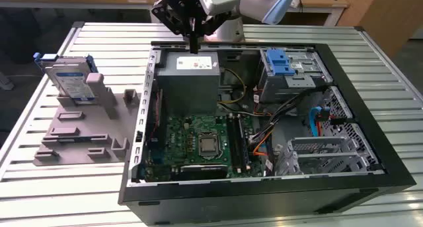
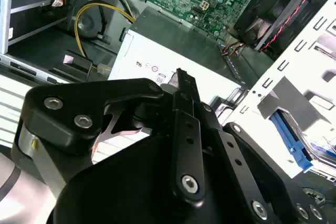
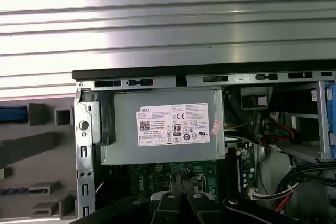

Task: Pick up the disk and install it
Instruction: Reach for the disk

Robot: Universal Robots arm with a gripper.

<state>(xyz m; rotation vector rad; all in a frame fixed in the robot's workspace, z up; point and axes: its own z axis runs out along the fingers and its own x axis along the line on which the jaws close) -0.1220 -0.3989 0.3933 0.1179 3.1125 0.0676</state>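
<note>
The disk (image 1: 69, 81) is a silver drive with a blue-and-white label and a blue bracket. It stands on edge in a grey holder (image 1: 82, 125) on the table, on the exterior view's left of the open computer case (image 1: 264, 187). Its blue edge (image 3: 13, 114) shows in the first wrist view. My gripper (image 1: 193, 47) hangs over the case's back corner, above the grey power supply (image 1: 191, 74), well apart from the disk. Its black fingers (image 2: 181, 85) are pressed together and hold nothing. The gripper's links (image 3: 178, 203) sit over the case's back edge.
Inside the case lie a green motherboard (image 1: 201, 140), bundled cables (image 1: 290, 108), and a drive cage with a blue latch (image 1: 281, 62) at the back right. The slatted metal table (image 1: 66, 187) surrounds the case. The grey holder has several vacant slots.
</note>
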